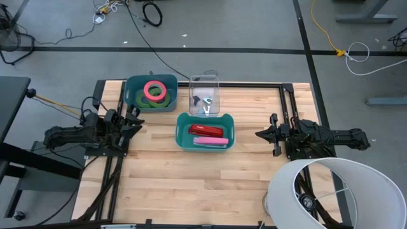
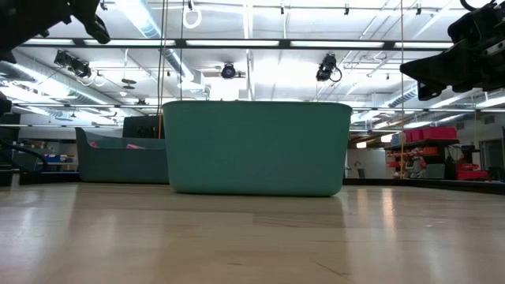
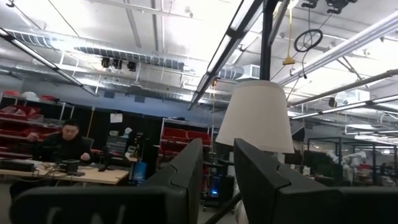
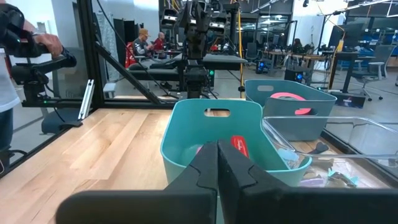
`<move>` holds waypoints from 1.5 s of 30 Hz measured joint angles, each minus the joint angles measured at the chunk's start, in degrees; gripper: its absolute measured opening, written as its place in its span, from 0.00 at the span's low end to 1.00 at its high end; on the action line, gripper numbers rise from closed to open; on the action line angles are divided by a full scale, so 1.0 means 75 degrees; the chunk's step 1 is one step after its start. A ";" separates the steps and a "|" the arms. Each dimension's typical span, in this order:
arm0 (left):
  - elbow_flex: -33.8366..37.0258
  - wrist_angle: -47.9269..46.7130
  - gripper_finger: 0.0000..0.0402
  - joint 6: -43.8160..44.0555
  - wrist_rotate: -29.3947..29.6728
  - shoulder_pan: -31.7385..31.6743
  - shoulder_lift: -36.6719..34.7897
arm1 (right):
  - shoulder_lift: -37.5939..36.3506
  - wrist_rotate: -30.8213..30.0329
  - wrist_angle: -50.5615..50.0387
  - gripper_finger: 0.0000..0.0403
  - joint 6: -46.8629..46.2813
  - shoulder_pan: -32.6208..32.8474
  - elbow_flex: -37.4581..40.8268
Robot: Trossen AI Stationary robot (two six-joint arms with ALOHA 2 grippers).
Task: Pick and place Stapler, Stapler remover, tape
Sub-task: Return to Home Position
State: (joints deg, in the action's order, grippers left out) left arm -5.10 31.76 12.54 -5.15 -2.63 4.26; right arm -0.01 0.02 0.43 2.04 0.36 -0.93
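A teal bin (image 1: 182, 121) stands mid-table and holds a red stapler (image 1: 208, 130) and a pink item (image 1: 210, 141). Behind it on the left, a blue-grey bin (image 1: 169, 83) holds a pinkish-red tape roll (image 1: 147, 87) lying on green tape rolls (image 1: 141, 100). A clear container (image 1: 205, 81) at the far middle holds small stapler removers (image 1: 203, 100). My left gripper (image 1: 137, 121) hovers at the table's left edge, tipped upward, its fingers (image 3: 189, 174) slightly apart with nothing between them. My right gripper (image 4: 217, 152) is shut and level at the right edge (image 1: 257, 134), pointing at the teal bin (image 4: 214, 127).
A white lampshade (image 1: 331, 191) stands at the table's near right corner. A black frame (image 1: 287, 95) runs along the table's sides and far edge. Bare wood (image 1: 191, 191) lies in front of the teal bin. People (image 4: 18, 50) are in the room beyond the table.
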 joint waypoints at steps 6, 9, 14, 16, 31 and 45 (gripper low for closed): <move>0.0389 -0.0023 0.23 0.0031 0.0365 0.0227 -0.0380 | 0.0000 0.0000 0.0002 0.00 0.0000 0.0000 0.0000; 0.0604 -0.0013 0.23 0.0041 0.0395 0.0293 -0.0574 | 0.0000 -0.0001 0.0001 0.00 0.0000 0.0000 0.0000; 0.0612 -0.0154 0.23 -0.0020 0.0397 0.0340 -0.0558 | 0.0000 0.0000 -0.0001 0.00 0.0000 0.0000 0.0000; 0.0612 -0.0327 0.23 -0.0048 0.0396 0.0339 -0.0555 | 0.0000 -0.0001 -0.0001 0.00 0.0000 0.0000 0.0000; 0.0615 -0.3107 0.23 -0.0045 0.0396 0.0337 -0.0555 | 0.0000 -0.0001 0.0001 0.00 0.0000 0.0000 0.0000; 0.0615 -0.4030 0.23 -0.0152 0.0410 0.0338 -0.0558 | 0.0000 0.0000 0.0001 0.00 0.0000 0.0000 0.0000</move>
State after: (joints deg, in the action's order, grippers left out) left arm -0.49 1.53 11.40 -2.07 -0.10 0.08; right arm -0.01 0.02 0.44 2.04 0.36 -0.93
